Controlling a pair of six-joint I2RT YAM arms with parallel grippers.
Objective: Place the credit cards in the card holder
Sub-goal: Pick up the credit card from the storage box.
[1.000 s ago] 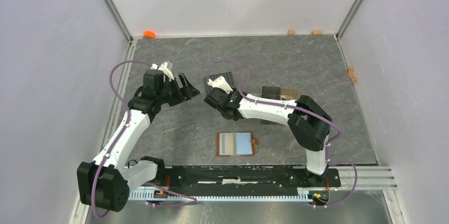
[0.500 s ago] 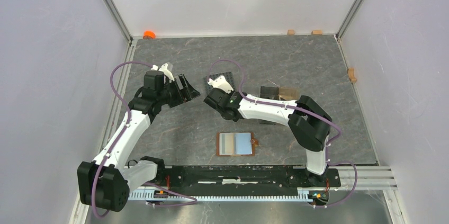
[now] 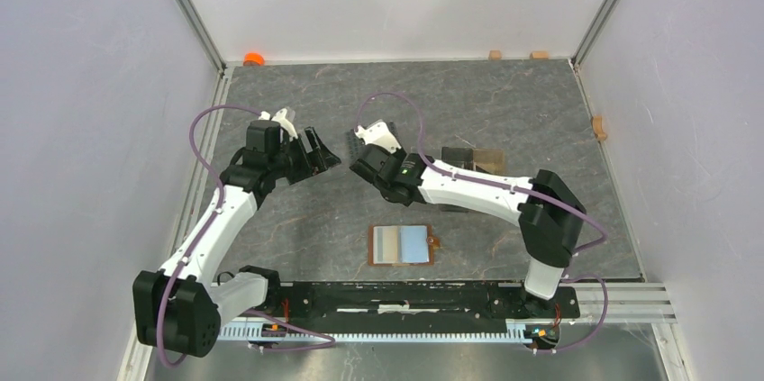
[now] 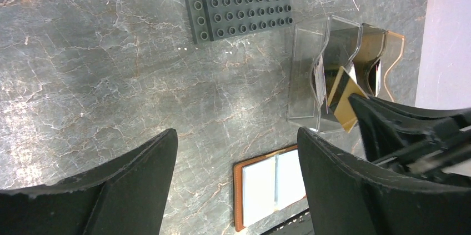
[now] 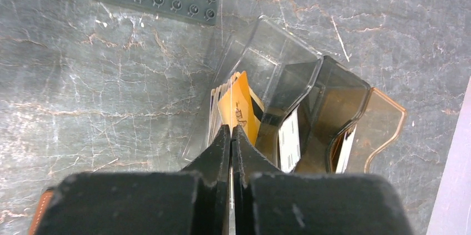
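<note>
The card holder (image 3: 371, 246) lies open and flat near the table's front edge, brown, with a grey credit card (image 3: 388, 244) and a light blue one (image 3: 414, 243) on it. It also shows between my left fingers as the card holder (image 4: 237, 190). A yellowish credit card (image 5: 240, 99) leans out of the front compartment of the clear stand (image 5: 277, 51), beside several other card edges. My right gripper (image 5: 231, 128) is shut on that card's near end. In the left wrist view the same card (image 4: 340, 97) shows a black stripe. My left gripper (image 4: 236, 151) hangs open above the table, holding nothing.
The amber-tinted clear stand (image 3: 486, 160) holds more cards in its rear compartments. A dark grey studded plate (image 4: 241, 1) lies beyond it. My right wrist (image 3: 389, 167) covers part of both in the top view. An orange cap (image 3: 253, 58) sits in the far left corner.
My right gripper has closed on the yellowish card, and that arm's elbow has swung to the right. The left arm has stayed where it was, still open.
</note>
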